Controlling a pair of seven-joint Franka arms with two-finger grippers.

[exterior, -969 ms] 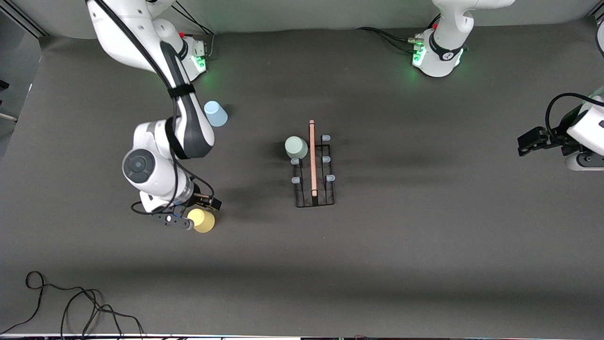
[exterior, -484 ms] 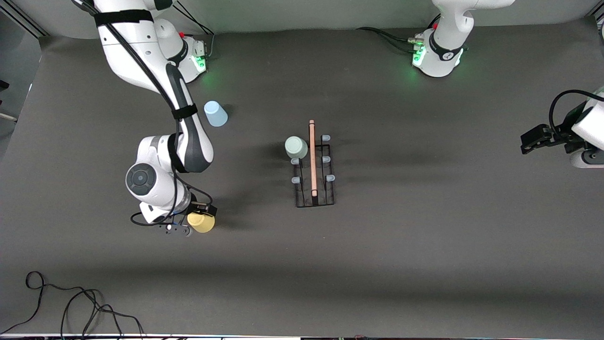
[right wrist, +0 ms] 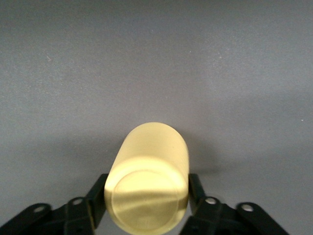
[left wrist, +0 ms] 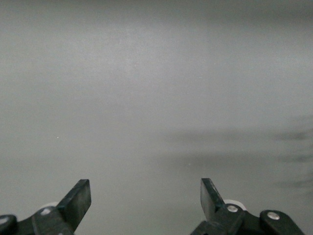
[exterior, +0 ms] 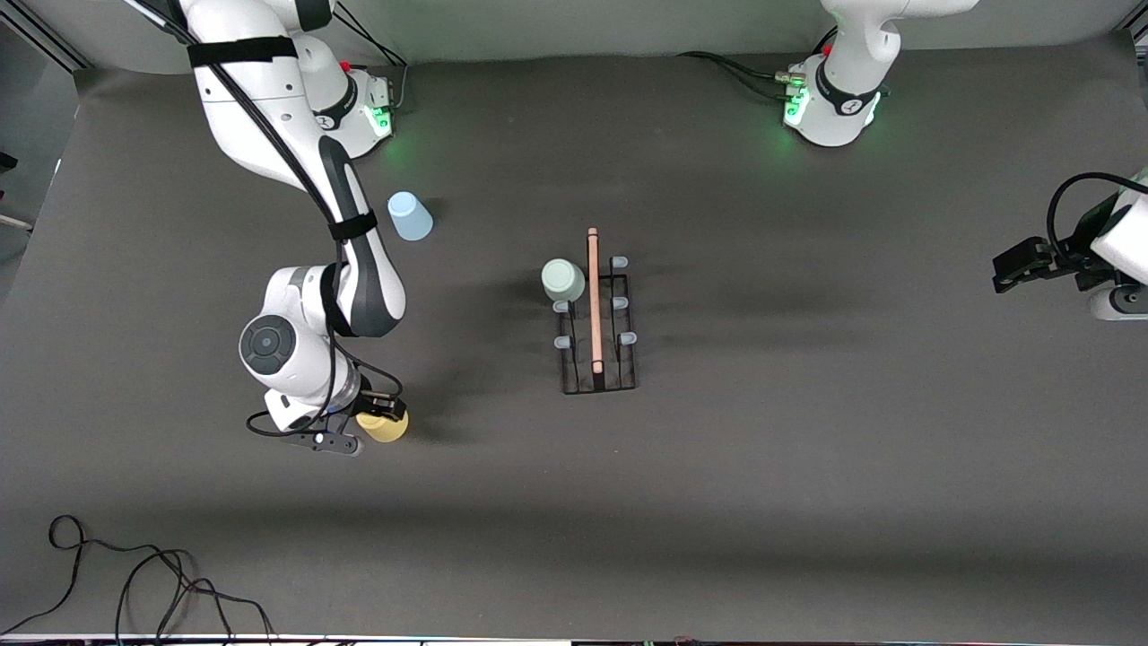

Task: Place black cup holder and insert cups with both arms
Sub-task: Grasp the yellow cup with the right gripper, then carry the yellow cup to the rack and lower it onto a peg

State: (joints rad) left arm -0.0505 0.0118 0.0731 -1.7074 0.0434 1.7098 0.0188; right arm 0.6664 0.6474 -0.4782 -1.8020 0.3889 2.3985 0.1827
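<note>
The black cup holder (exterior: 599,381) stands mid-table with its wooden rod handle (exterior: 593,301) along the top. The pale green cup (exterior: 562,280) sits upside down on a prong at the rack's end farther from the camera, on the right arm's side. The light blue cup (exterior: 409,216) stands upside down on the table near the right arm's base. My right gripper (exterior: 381,420) is low over the table, shut on the yellow cup (exterior: 387,429). In the right wrist view the fingers (right wrist: 97,193) press both sides of the cup (right wrist: 149,181), whose base faces the camera. My left gripper (exterior: 1018,266) waits open and empty at the left arm's end of the table, and its wrist view (left wrist: 145,196) shows only bare surface.
A loose black cable (exterior: 134,583) lies at the table's near edge toward the right arm's end. The dark table mat (exterior: 762,467) is bare around the rack. The two green-lit bases (exterior: 830,103) stand along the edge farthest from the camera.
My right gripper has lowered around the yellow cup and covers more of it. My left gripper has drifted slightly toward the left arm's end of the table.
</note>
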